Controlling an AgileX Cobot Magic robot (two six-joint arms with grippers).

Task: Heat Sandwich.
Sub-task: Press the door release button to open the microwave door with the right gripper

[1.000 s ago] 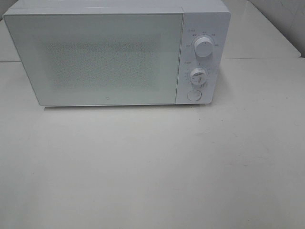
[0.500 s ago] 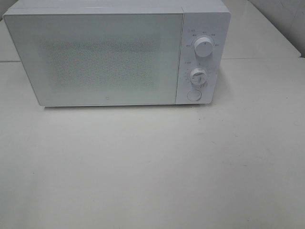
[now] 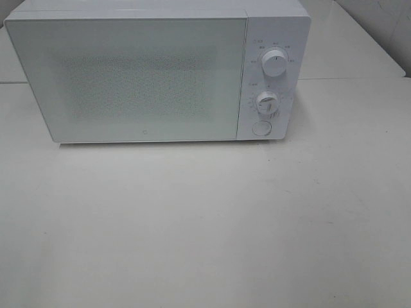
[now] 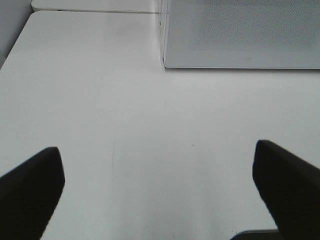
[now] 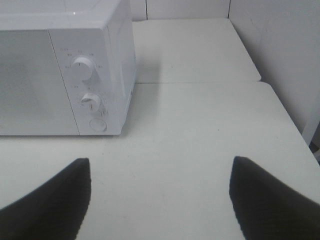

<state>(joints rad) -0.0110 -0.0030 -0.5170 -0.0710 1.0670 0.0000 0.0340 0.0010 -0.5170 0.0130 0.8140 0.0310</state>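
Exterior high shows only the shut microwave [image 3: 157,74]; the sandwich is nowhere in view. Both the left gripper [image 4: 155,147] and the right gripper [image 5: 160,160] gape wide and empty, the microwave ahead of each. Risk: turning its dials [image 3: 274,64] with nothing inside, since the frosted door [image 3: 96,96] hides the cavity.

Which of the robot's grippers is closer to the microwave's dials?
Right. The right gripper looks onto the dials from in front; the left gripper sits before the door's far corner, away from them.
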